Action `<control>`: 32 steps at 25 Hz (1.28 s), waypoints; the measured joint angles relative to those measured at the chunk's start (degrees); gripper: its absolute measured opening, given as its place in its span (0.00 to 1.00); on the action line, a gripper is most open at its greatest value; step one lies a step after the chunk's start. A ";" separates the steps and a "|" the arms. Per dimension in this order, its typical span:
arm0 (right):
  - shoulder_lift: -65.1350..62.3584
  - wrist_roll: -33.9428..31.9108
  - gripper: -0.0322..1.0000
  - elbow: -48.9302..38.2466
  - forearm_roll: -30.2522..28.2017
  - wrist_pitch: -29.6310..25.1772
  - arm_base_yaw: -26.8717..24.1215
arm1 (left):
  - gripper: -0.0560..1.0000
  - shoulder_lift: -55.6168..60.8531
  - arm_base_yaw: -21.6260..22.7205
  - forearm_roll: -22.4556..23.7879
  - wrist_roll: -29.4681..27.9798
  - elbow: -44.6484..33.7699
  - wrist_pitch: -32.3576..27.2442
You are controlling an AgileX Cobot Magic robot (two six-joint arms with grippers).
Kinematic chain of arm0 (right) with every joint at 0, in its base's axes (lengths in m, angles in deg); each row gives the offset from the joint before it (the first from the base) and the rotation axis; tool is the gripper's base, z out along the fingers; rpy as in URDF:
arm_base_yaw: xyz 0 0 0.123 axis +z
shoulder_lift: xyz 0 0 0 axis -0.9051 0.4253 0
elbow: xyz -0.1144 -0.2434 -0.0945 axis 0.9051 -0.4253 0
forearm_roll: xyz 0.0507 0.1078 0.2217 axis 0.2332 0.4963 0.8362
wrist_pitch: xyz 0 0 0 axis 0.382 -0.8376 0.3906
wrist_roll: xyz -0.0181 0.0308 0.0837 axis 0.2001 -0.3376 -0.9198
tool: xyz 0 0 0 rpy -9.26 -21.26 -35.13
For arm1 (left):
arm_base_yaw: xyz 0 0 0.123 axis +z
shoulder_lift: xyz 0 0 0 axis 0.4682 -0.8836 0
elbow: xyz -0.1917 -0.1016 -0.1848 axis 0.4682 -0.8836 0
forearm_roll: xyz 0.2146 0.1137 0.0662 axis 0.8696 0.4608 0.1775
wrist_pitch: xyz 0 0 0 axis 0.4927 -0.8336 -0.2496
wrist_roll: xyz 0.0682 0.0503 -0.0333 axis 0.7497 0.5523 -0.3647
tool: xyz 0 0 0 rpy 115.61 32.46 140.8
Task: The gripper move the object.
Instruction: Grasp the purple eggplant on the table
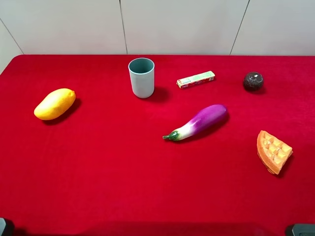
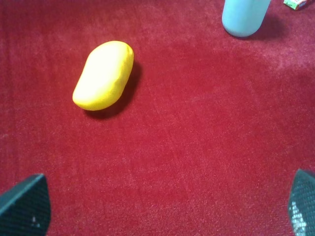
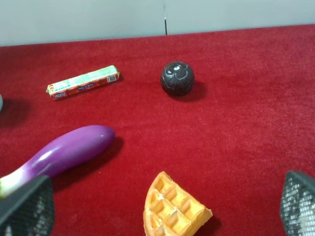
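Red-covered bench (image 1: 98, 172) carries one each: eggplant (image 1: 199, 122), mango (image 1: 54, 103), cup (image 1: 141, 77), green packet (image 1: 196, 79), dark ball (image 1: 253, 81), waffle wedge (image 1: 273, 151). Your left gripper (image 2: 162, 204) and right gripper (image 3: 161, 206) both hold jaws wide apart. The eggplant lies right of centre, ahead of the right jaws, stem end seemingly behind one jaw.

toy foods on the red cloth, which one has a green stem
The eggplant in the middle of the table: purple, fading to white at its small green stem. The yellow mango and the orange waffle wedge show no stem.
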 joint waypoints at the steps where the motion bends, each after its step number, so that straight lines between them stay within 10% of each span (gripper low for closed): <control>1: 0.00 0.00 0.70 0.00 0.00 0.00 0.00 | 0.96 0.00 0.00 0.00 0.00 0.00 0.00; 32: 0.00 0.00 0.70 0.00 0.00 0.00 0.00 | 0.96 -7.28 0.00 0.00 0.00 4.11 -0.46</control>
